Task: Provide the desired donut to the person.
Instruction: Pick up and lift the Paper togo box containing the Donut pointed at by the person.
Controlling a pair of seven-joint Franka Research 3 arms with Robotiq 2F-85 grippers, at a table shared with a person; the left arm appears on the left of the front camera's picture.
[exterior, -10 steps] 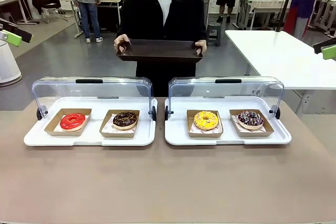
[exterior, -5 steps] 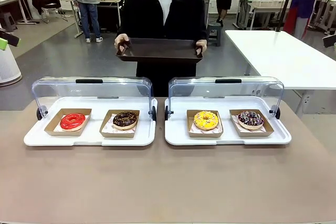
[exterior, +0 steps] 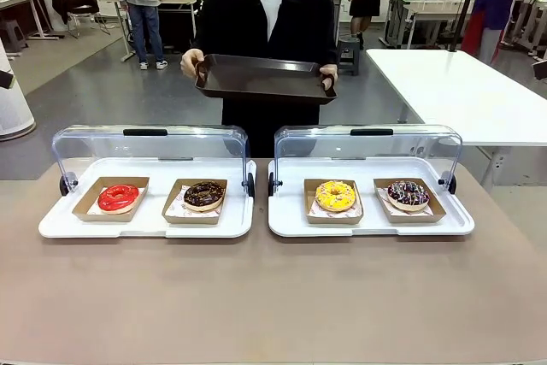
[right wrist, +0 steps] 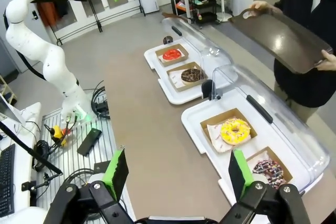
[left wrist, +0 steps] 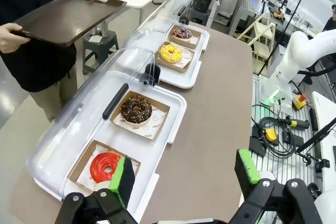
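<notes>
Honestly, with our left end effector (left wrist: 186,170) and right end effector (right wrist: 177,171) both open and empty, and the person (exterior: 235,27) holding out a tray (exterior: 263,81) without pointing at the red donut (exterior: 118,197), chocolate donut (exterior: 203,194), yellow donut (exterior: 335,195) or sprinkled donut (exterior: 408,193) boxed on the bench (exterior: 273,297), we risk grabbing the wrong one.

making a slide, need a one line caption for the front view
A person holds an empty dark tray across the table from two open white display cases holding four boxed donuts.
</notes>
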